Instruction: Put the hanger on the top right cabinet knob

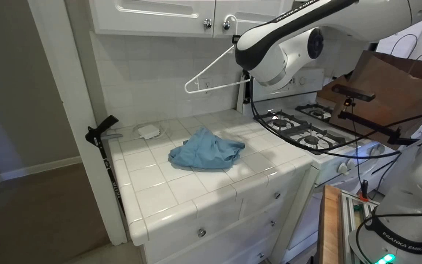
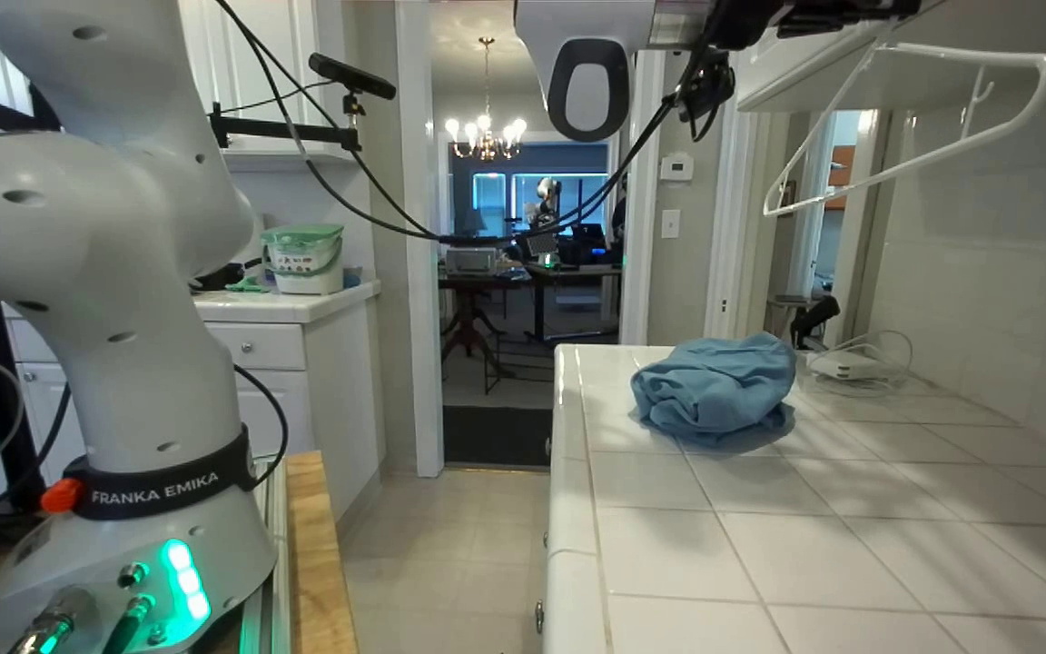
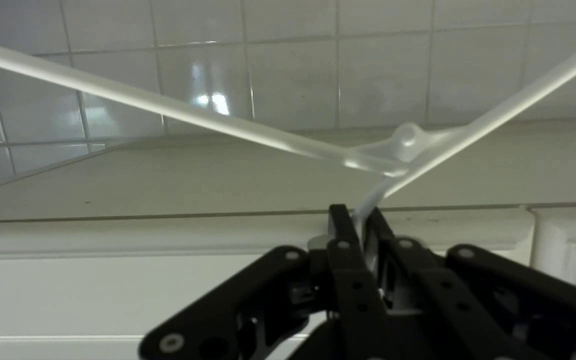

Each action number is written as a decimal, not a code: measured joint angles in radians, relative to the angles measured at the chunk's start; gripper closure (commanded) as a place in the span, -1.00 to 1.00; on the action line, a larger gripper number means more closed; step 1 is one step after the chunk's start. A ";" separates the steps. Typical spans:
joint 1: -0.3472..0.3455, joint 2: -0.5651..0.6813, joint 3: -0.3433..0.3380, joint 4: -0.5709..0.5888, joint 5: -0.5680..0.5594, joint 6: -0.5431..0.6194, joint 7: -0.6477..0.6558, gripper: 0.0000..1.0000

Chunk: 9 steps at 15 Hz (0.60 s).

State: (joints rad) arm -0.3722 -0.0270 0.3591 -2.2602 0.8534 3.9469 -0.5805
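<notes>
The thin white hanger [image 1: 218, 87] hangs below the upper cabinets in an exterior view. It also shows in an exterior view [image 2: 904, 168] and in the wrist view [image 3: 218, 122]. My gripper [image 3: 358, 215] is shut on the hanger's neck, just under the hook; it shows small and dark in an exterior view [image 1: 236, 39]. The hook arches over the top right cabinet knob [image 1: 226, 25] in that view. I cannot tell whether the hook lies around the knob or in front of it. The knob is hidden in the wrist view.
The matching left-door knob [image 1: 207, 24] is close by. A crumpled blue cloth [image 1: 207, 149] and a white box with cable [image 1: 148, 131] lie on the tiled counter below. A gas stove [image 1: 302, 132] and brown paper bag [image 1: 383, 91] stand beside it.
</notes>
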 measured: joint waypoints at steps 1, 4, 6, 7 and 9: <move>0.001 0.008 0.002 0.009 -0.005 0.000 0.000 0.95; 0.007 0.026 0.010 0.025 -0.011 0.000 -0.003 0.95; 0.012 0.035 0.013 0.028 -0.011 0.000 -0.004 0.95; 0.014 0.040 0.014 0.028 -0.011 0.000 -0.004 0.95; 0.016 0.049 0.016 0.028 -0.011 0.000 -0.005 0.95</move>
State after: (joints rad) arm -0.3559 0.0219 0.3747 -2.2318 0.8425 3.9469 -0.5851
